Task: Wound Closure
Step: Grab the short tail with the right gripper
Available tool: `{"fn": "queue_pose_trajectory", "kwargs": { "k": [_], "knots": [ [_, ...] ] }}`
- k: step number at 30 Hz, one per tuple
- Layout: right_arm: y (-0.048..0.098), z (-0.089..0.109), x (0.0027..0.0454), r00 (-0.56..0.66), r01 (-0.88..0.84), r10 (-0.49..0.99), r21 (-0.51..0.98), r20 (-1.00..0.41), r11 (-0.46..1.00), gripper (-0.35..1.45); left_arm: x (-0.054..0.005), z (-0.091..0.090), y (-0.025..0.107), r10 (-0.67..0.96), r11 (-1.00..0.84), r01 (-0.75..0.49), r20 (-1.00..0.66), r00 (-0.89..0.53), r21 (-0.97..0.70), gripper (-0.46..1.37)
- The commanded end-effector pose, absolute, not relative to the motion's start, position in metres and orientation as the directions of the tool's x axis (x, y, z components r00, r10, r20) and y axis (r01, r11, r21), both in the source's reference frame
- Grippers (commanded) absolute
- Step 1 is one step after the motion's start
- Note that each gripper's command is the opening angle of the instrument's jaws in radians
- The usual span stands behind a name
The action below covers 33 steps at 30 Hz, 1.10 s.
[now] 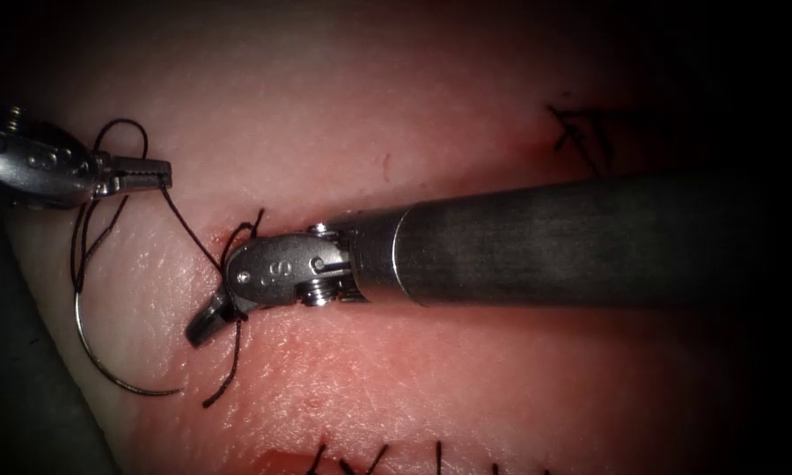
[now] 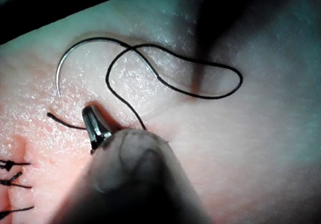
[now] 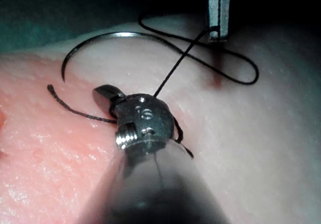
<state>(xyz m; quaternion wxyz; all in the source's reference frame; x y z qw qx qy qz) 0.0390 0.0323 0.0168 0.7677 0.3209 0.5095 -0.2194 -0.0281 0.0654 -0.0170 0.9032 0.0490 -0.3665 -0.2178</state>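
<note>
Tissue [image 1: 431, 97] fills the bench scene, pale pink, with the cut [image 1: 466, 180] running across it and red fluid [image 1: 343, 352] shining on the surface below the right tool. Finished stitches [image 1: 581, 132] sit at the far right of the cut, and cut ends of thread [image 1: 370, 459] stick up along the lower edge. Right tool [image 1: 204, 324] reaches in along the cut, its jaws pressed together with thread [image 1: 189, 229] wound around them; a short free tail [image 1: 227, 374] hangs just below. Left tool [image 1: 154, 173] sits at the far left, its jaws pinching that thread, which runs taut from them down to the right tool. Behind the left tool the thread makes a loose loop. Needle [image 1: 97, 352] lies free on the tissue surface, left of the cut, held by neither tool and not in the tissue.
</note>
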Motion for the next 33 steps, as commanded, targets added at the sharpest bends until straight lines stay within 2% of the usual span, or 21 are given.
{"fn": "queue_pose_trajectory", "kwargs": {
  "k": [1,8,13,17,25,33],
  "knots": [
    [0.0324,0.0167,0.0392,0.385,0.661,-0.008,0.269,-0.923,0.701,-0.29,-0.0281,-0.0171,0.0653,-0.431,0.899,0.360,0.640,0.636,0.247,-0.35],
    [0.0329,0.0162,0.0400,0.383,0.667,0.001,0.278,-0.924,0.691,-0.22,-0.0281,-0.0178,0.0653,-0.430,0.900,0.360,0.641,0.636,0.246,-0.35],
    [0.0329,0.0159,0.0403,0.390,0.701,-0.011,0.289,-0.921,0.652,-0.03,-0.0281,-0.0183,0.0655,-0.429,0.900,0.359,0.642,0.635,0.246,-0.35],
    [0.0328,0.0156,0.0402,0.411,0.752,-0.064,0.298,-0.910,0.588,-0.07,-0.0281,-0.0187,0.0655,-0.426,0.902,0.358,0.645,0.635,0.242,-0.35],
    [0.0332,0.0148,0.0396,0.371,0.815,-0.100,0.272,-0.923,0.511,-0.06,-0.0278,-0.0190,0.0653,-0.418,0.905,0.350,0.649,0.636,0.241,-0.35],
    [0.0323,0.0134,0.0389,0.344,0.850,-0.111,0.259,-0.932,0.458,0.10,-0.0277,-0.0189,0.0650,-0.415,0.907,0.348,0.651,0.636,0.238,-0.35]
  ]
}}
